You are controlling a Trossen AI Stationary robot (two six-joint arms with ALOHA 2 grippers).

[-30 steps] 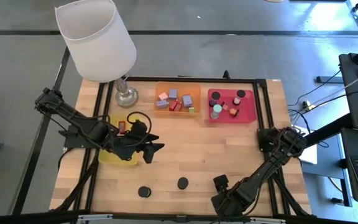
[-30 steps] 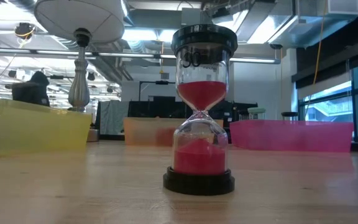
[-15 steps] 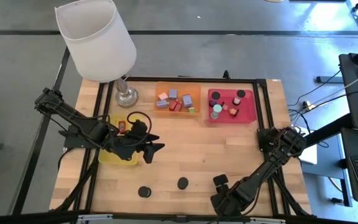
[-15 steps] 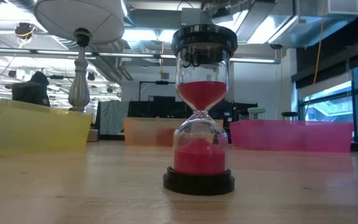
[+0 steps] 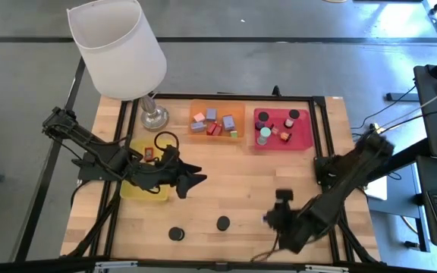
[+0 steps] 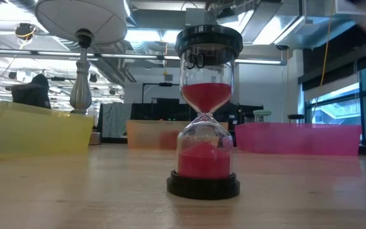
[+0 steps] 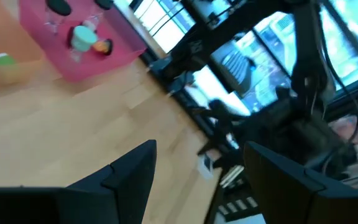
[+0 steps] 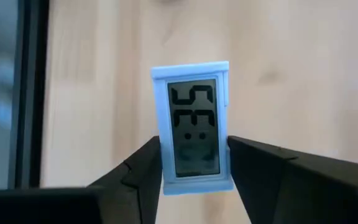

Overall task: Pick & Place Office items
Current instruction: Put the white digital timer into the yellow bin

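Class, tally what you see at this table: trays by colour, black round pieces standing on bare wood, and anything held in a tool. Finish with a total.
Yellow tray: 1
Orange tray: 1
Red tray: 1
Black round pieces on bare wood: 2
White digital display, held in the right tool: 1
Total: 6

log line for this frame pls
right gripper: shut on small white digital display, near table's front edge | left gripper: open, empty, beside yellow tray
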